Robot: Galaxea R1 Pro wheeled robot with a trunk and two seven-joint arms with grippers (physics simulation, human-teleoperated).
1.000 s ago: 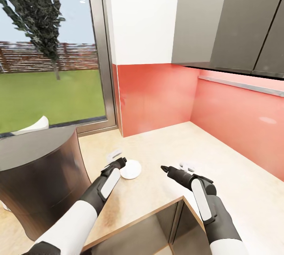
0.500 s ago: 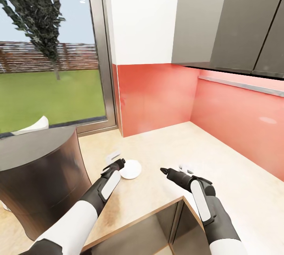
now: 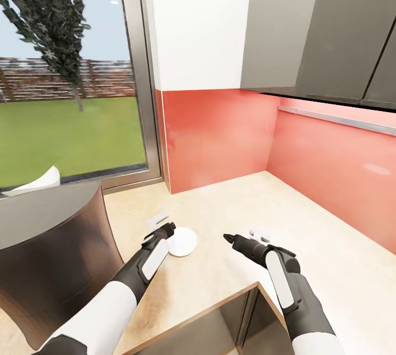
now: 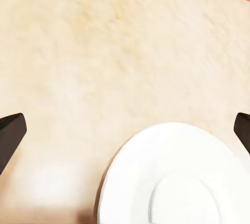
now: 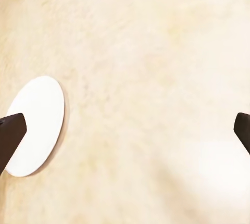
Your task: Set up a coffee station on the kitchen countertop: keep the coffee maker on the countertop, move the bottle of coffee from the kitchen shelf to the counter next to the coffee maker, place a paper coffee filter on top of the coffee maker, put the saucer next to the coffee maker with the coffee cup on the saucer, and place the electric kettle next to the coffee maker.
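Beige countertop [image 3: 308,217], white saucer [image 3: 182,241]

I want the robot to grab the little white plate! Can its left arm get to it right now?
Probably yes. The saucer lies flat on the countertop just past the left gripper, whose fingers are spread wide, and nothing sits between them.

saucer [image 4: 177,182] cropped by frame edge
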